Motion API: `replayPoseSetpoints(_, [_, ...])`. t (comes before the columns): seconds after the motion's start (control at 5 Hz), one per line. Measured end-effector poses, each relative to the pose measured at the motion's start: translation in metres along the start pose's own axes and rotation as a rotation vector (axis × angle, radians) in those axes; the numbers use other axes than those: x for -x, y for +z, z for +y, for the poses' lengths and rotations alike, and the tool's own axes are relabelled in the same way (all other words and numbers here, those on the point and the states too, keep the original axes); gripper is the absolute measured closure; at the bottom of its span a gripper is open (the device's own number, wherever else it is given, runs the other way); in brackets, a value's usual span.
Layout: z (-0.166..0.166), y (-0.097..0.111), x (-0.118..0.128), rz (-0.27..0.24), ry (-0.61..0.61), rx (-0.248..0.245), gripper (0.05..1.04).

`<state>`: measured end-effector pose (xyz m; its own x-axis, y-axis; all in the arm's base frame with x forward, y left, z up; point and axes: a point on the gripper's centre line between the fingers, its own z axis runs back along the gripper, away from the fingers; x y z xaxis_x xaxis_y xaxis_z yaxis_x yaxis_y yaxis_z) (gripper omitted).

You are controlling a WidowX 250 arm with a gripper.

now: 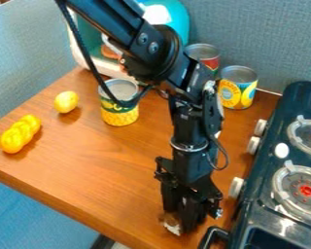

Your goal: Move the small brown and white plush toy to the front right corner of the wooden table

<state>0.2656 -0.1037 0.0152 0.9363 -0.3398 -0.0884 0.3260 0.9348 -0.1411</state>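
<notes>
Fabric-covered partitions (275, 44), blue-grey and finely woven, back the work area. Before them is the table (99, 155), smooth, warm-brown and wood-grained. The black arm (189, 124), jointed and trailing a dark cable, spans the table from above. A dark, glossy toy stove (267, 168), with white round knobs and ringed burners, stands along the right edge. A rounded teal-and-cream item (178, 24) occupies the back-left corner.

The hand (182, 221), angular and black, is low by the near edge toward the right corner, close to the stove's black handle (213, 236). Its fingers are apart; whether they are clamped on anything cannot be told.

Three metal cans, cylindrical with ridged rims, were noted: a yellow-and-green one (120, 114) toward the back-left, a yellow-and-blue one (237, 92) near the back-right corner, and a red-labelled one (211, 62) between, at the back edge. Near the left edge lie a lumpy yellow piece (20, 133) and a shiny, rounded yellow one (66, 101).

Smallest is an irregular brown-and-white object (168, 222), at the hand's tip by the near edge. In my judgement, sound handling calls for centred, even pressure, a straight lift before sideways travel, and clearance from the stove handle; an off-centre pinch could roll it over the edge.
</notes>
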Motion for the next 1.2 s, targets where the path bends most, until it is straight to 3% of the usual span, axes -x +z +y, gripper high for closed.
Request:
replayPoseSetpoints(0.2, [0.002, 0.007, 0.007, -0.015, 0.029, -0.023, 0.192])
replayPoseSetpoints(0.4, [0.003, 0.034, 0.009, -0.085, 0.047, -0.045, 0.072])
replayPoseSetpoints(0.6, [0.010, 0.051, 0.008, -0.148, 0.077, -0.027, 0.075])
replayPoseSetpoints(0.8, [0.025, 0.064, 0.008, -0.169, 0.116, -0.029, 0.077])
replayPoseSetpoints(1.0, [0.051, 0.087, -0.007, -0.176, 0.085, -0.115, 0.077])
replayPoseSetpoints(1.2, [0.085, 0.099, 0.003, -0.123, 0.099, -0.191, 0.077])
